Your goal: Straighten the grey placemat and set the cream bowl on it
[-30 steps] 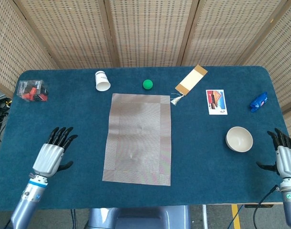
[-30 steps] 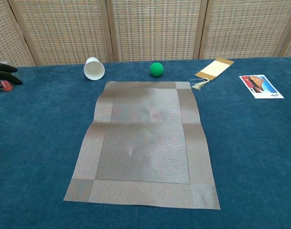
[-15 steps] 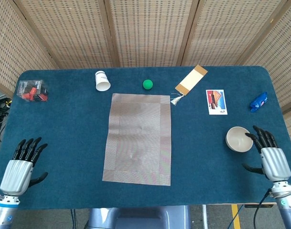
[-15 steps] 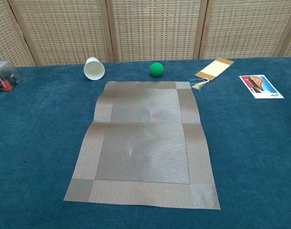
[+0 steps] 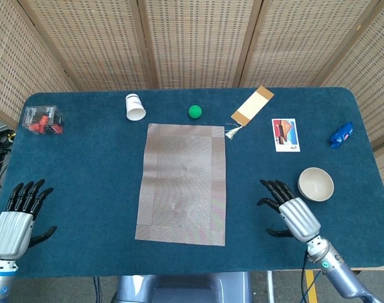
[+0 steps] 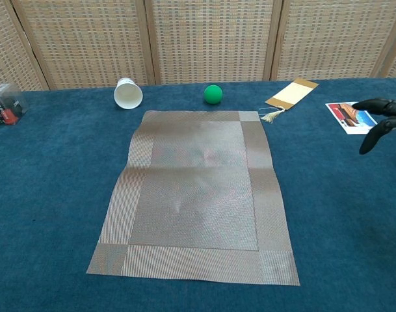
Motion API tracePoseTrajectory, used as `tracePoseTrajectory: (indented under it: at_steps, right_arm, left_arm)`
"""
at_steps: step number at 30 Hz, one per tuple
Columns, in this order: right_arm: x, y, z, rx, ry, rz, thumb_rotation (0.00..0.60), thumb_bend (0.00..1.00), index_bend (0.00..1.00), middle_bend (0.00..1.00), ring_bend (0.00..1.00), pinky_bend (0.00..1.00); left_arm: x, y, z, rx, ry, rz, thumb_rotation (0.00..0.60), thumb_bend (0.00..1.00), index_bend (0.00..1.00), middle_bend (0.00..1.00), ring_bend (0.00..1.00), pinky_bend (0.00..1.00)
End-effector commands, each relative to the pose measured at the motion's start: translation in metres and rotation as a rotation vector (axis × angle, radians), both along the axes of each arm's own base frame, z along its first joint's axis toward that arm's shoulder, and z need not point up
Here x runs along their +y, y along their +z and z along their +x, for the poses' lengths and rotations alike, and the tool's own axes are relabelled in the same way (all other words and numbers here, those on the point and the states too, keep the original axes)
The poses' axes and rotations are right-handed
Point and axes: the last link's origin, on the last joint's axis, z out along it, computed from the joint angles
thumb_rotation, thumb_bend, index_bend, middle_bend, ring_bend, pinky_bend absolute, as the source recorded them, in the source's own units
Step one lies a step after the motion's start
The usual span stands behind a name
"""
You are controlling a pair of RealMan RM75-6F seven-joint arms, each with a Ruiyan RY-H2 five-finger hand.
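Both hands I see spread and empty: right hand [image 5: 294, 213] beside the cream bowl [image 5: 316, 184], left hand [image 5: 16, 217] well apart from the grey placemat [image 5: 182, 182].

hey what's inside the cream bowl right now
Nothing that shows: the cream bowl stands upright on the blue table, and its pale inside looks empty in the head view. The chest view does not show it.

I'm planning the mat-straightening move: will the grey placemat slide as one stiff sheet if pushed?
Probably not. The grey placemat shows a crosswise crease and wavy side edges, so it looks thin and floppy. Pushed from one edge on the blue cloth, it would likely buckle rather than slide.
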Motion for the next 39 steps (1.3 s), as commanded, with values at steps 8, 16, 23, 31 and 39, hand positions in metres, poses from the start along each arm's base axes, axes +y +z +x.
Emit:
tracePoseTrajectory:
  at_steps: [8,16,23,31,39]
  right_arm:
    - [-0.004,-0.041,0.009,-0.024,0.015,0.076,0.6,0.01,0.32,0.03,0.0,0.0]
    - [0.0,-0.052,0.002,-0.096,0.007,0.096,0.6,0.01,0.32,0.03,0.0,0.0]
    - [0.005,-0.065,0.008,-0.109,0.017,0.114,0.6,0.01,0.32,0.03,0.0,0.0]
    - [0.01,-0.081,0.016,-0.108,0.009,0.139,0.6,0.02,0.26,0.0,0.0,0.0]
    - [0.008,-0.108,0.024,-0.098,-0.026,0.151,0.6,0.02,0.2,0.0,0.0,0.0]
  left_arm:
    - [-0.001,0.005,-0.008,-0.001,0.015,0.007,0.6,0.04,0.13,0.0,0.0,0.0]
    - [0.0,0.004,-0.012,0.002,0.026,0.007,0.6,0.03,0.13,0.0,0.0,0.0]
    - [-0.003,0.002,-0.014,0.013,0.03,-0.002,0.6,0.03,0.13,0.0,0.0,0.0]
    - [-0.006,0.005,-0.019,0.011,0.041,0.001,0.6,0.04,0.13,0.0,0.0,0.0]
    - [-0.009,0.006,-0.025,0.012,0.047,-0.007,0.6,0.04,0.13,0.0,0.0,0.0]
